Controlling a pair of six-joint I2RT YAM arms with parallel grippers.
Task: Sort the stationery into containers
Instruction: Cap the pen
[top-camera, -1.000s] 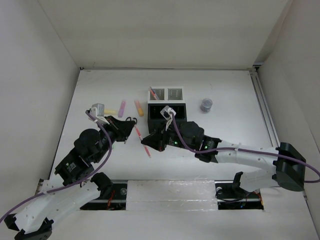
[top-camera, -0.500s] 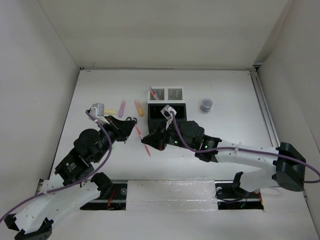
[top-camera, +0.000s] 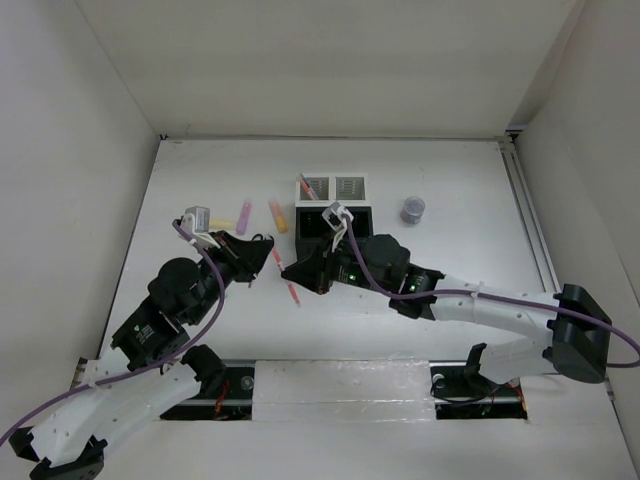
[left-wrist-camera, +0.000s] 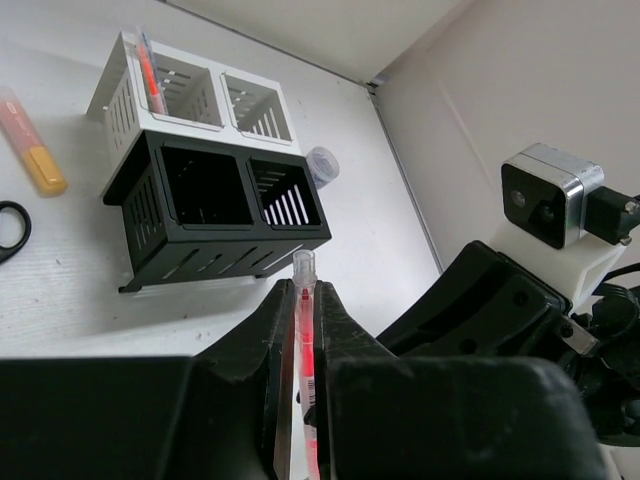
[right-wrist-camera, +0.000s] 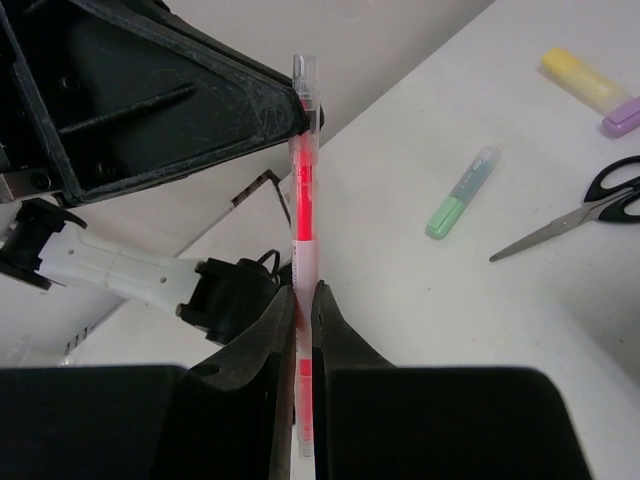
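A thin red pen (left-wrist-camera: 303, 305) is pinched by both grippers at once. My left gripper (left-wrist-camera: 303, 290) is shut on its upper end, my right gripper (right-wrist-camera: 305, 295) is shut on its lower part (right-wrist-camera: 304, 190). From above, the pen (top-camera: 284, 276) hangs slanted between the left gripper (top-camera: 268, 252) and right gripper (top-camera: 292, 272), in front of the containers. The white compartments (left-wrist-camera: 190, 85) hold another red pen (left-wrist-camera: 148, 70); the black compartments (left-wrist-camera: 205, 185) look empty. A green highlighter (right-wrist-camera: 460, 195), scissors (right-wrist-camera: 580, 215), and yellow (right-wrist-camera: 580, 78) and pink (right-wrist-camera: 625, 118) highlighters lie on the table.
An orange highlighter (top-camera: 277, 215) lies left of the black compartments (top-camera: 310, 220). A small round grey item (top-camera: 413, 209) sits to the right of the block. White walls enclose the table on three sides, and a rail runs along the right edge.
The right gripper has shifted slightly up and away from the near edge, and the pen's lower end has risen with it. The left arm has held still.
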